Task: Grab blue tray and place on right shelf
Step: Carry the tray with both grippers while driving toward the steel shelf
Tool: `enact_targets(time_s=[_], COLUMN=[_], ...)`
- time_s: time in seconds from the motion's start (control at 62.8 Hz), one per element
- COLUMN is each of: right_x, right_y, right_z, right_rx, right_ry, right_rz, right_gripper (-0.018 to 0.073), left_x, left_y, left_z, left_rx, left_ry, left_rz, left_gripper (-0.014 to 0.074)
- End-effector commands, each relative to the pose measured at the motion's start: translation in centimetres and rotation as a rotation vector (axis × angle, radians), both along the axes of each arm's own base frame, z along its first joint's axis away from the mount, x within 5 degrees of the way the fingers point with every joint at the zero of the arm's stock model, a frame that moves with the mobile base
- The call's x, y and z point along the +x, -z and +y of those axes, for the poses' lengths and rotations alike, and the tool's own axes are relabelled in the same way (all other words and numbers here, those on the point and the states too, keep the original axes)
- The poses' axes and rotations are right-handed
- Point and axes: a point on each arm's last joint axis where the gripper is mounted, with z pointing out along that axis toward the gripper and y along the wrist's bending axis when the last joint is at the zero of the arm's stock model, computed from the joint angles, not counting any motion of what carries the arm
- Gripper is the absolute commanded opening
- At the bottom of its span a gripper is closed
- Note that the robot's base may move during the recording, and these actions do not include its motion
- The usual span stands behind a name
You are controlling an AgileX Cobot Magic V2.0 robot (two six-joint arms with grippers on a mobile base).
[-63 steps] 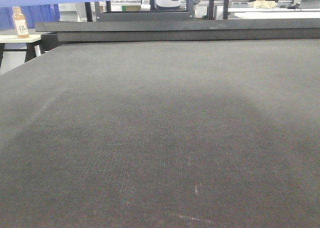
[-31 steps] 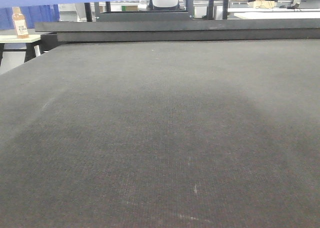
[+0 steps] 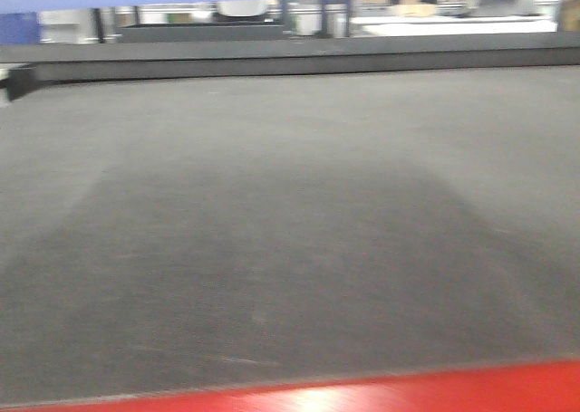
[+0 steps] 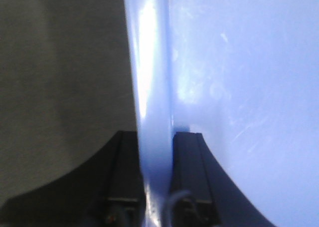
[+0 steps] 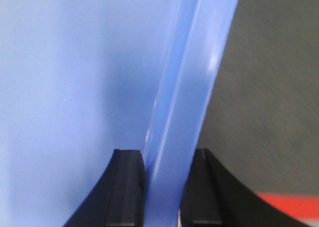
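No lettering shows on the blue tray (image 4: 239, 87) or the tabletop (image 3: 290, 204), though the blurred front view may hide some.

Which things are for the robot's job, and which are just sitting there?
For the job: blue tray; left fingers and right fingers, each clamped on its rim. The shelf is not in view.
Just there: black table top with its red edge.

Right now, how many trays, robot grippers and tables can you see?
blue tray: 1
grippers: 2, the left gripper and the right gripper, each clamped on the tray's rim
table, black top with a red edge: 1
Total: 4
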Motion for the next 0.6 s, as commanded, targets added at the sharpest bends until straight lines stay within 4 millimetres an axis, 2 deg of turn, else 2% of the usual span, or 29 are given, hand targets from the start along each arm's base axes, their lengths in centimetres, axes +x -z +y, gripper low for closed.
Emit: enact_targets(time_s=[0.0, 0.589], right_x=[-0.13, -0.13], right_y=[-1.68, -1.68], right_z=[-0.42, -0.42], right_rx=[0.001, 0.001], right_ry=[-0.021, -0.021], right_rz=[-0.117, -0.117], right_gripper=[0.0056, 0.0056], left_x=[-1.34, -1.53], left_y=[-0.73, -0.76], left_z=[0.58, 0.29], left_rx=[0.045, 0.012], left_ry=[0.036, 0.046], left_rz=[0.039, 0.059], left_gripper=[-0.0048, -0.0048])
